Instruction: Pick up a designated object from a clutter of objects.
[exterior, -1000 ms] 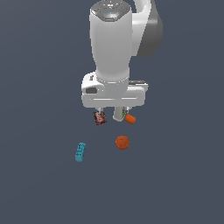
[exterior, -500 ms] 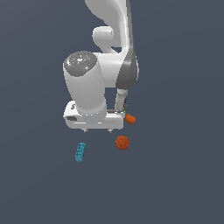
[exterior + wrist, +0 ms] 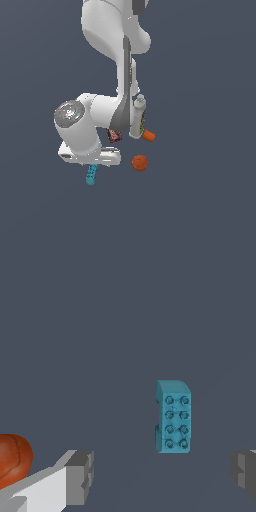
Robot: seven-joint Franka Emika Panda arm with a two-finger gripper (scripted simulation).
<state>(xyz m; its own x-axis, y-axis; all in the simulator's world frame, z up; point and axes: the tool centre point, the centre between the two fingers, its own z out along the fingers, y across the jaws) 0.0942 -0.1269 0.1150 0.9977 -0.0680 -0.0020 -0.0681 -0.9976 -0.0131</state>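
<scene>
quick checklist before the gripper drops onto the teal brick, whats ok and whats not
1. Gripper open: ok, the fingers stand wide apart in the wrist view.
2. Teal brick free: ok, nothing touches it.
3. Brick between the fingers: ok sideways, but it sits ahead of the fingertips.
4. Orange ball clear of the path: ok, apart from the brick.
5. Height above the brick: cannot tell.
6. Bottle, red box and orange cylinder out of the way: ok, beyond the ball.

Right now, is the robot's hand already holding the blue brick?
No. In the wrist view the blue brick lies on the floor between the open fingers, touching neither.
</scene>
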